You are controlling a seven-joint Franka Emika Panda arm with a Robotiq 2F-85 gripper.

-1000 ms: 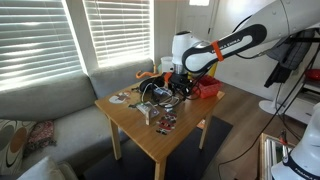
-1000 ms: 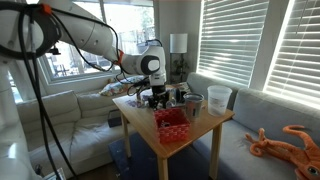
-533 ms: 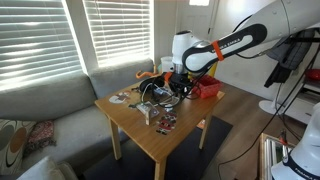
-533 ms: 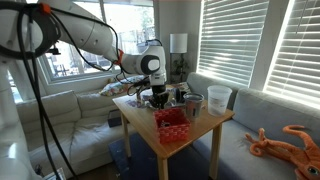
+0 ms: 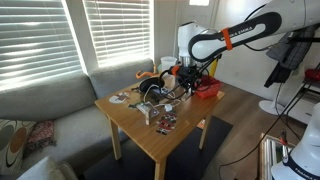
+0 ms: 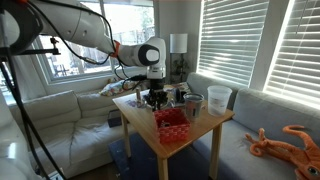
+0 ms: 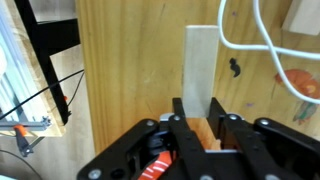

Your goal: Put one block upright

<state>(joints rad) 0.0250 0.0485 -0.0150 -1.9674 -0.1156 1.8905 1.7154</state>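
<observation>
In the wrist view a pale wooden block (image 7: 200, 62), long and flat, sticks out from between my jaws over the wooden table (image 7: 130, 70). My gripper (image 7: 198, 118) is shut on the block's near end, its black fingers pressed to both sides. In both exterior views the gripper (image 5: 184, 80) (image 6: 157, 97) hangs a little above the cluttered middle of the table; there the block is too small to make out.
A red basket (image 5: 207, 90) (image 6: 172, 122) sits near a table corner. Cups (image 6: 217, 98) stand at the table's edge. A white cable (image 7: 250, 40) and black items (image 5: 152, 92) lie close to the gripper. A sofa (image 5: 50, 105) surrounds the table.
The jaws have shut on the block. The arm has since risen, lifting the wrist higher above the table.
</observation>
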